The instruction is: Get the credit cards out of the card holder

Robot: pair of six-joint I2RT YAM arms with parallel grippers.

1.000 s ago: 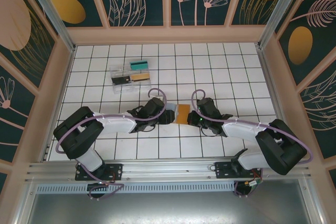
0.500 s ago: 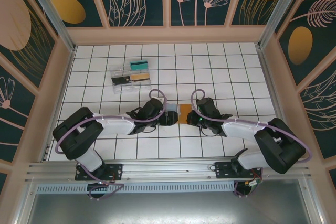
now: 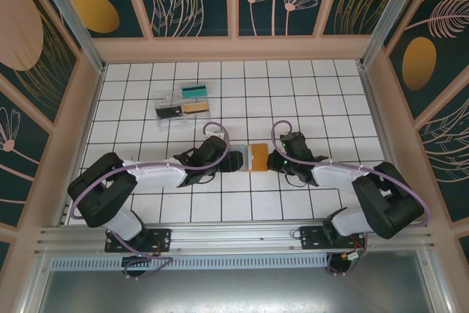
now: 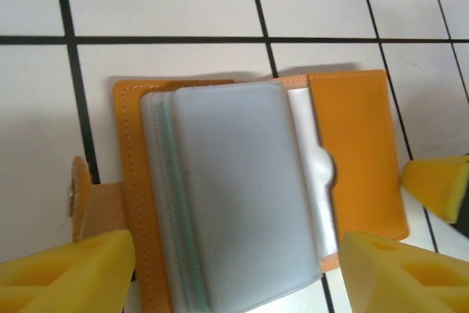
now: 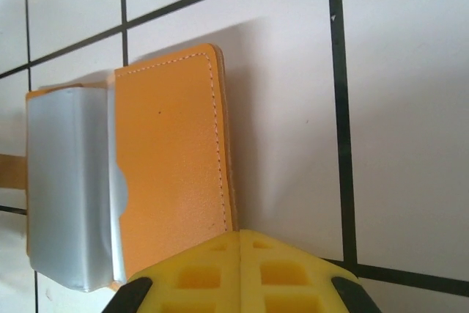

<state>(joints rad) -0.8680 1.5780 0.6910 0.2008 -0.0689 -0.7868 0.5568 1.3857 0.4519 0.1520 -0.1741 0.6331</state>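
White tiled bench [image 3: 308, 86]: card holder [image 4: 242, 188], lying open. Left pincer [image 4: 234, 269] spread wide, straddling it, gripping nothing. Right pincer [image 5: 238, 265] closed on its outer edge.

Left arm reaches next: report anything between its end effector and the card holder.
Nothing visible does. The open card holder lies just ahead of the left end effector, framed by its spread fingers. The shut right end effector grips the holder's outer edge, aside.

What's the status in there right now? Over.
Left hand open, straddling the card holder. Right hand shut on its edge. Holder lies open, clear sleeves showing. Clear tray sits well behind, not in the way.
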